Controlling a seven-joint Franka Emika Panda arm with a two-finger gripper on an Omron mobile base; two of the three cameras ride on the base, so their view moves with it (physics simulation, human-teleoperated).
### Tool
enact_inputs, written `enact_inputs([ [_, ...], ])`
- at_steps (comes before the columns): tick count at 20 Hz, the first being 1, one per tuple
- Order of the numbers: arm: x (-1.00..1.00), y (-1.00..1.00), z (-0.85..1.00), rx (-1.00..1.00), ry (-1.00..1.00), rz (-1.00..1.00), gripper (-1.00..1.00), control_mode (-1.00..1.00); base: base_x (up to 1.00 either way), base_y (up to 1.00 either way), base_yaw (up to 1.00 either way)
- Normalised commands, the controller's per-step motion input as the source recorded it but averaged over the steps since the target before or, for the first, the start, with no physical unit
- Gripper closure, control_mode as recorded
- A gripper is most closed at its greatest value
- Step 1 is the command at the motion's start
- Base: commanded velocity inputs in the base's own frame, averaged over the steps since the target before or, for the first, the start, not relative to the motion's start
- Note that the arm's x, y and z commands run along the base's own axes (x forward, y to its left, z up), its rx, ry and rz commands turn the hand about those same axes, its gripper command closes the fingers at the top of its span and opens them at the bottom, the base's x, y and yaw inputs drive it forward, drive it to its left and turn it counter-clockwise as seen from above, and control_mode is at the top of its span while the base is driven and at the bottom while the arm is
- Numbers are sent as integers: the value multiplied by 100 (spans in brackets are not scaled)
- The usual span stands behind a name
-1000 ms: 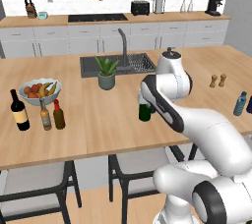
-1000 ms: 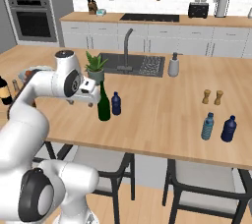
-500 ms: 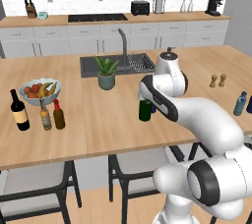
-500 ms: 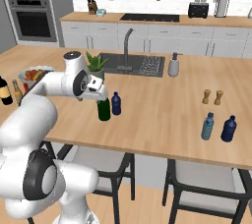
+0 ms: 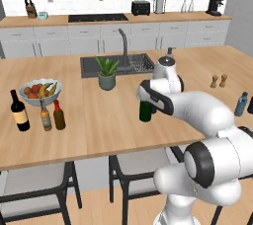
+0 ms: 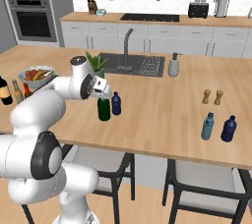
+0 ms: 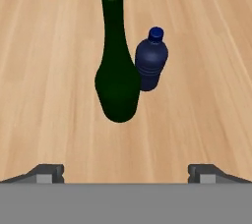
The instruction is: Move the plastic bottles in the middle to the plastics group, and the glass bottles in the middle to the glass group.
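Note:
The tall dark green wine bottle stands upright on the island's wooden top, with the small deep-blue plastic bottle close beside it. My gripper is open and empty, hovering above and just short of the green bottle, its fingertips set wide apart. From the right, the green bottle and blue bottle stand under my hand. The brown red-capped bottle stands by the amber bottle and the black wine bottle. The light-blue bottle and darker blue bottle stand far right.
A fruit bowl sits behind the glass bottles on the left. A potted plant stands in front of the sink, with a soap dispenser beside it. Salt and pepper shakers stand toward the right end.
The arm has unfolded forward and the hand has settled closer over the green bottle's neck. The bottles have not moved and the jaws have stayed open.

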Motion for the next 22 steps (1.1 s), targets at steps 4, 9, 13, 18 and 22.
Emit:
enact_inputs([
  [4,20,0,-19,0,-2,4,-100,-100,0,0,0],
  [9,52,0,-23,0,0,4,-100,-100,0,0,0],
  [13,38,0,-15,0,0,3,-100,-100,0,0,0],
  [18,33,0,-12,0,0,1,-100,-100,0,0,0],
  [22,8,1,-19,0,0,0,-100,-100,0,0,0],
])
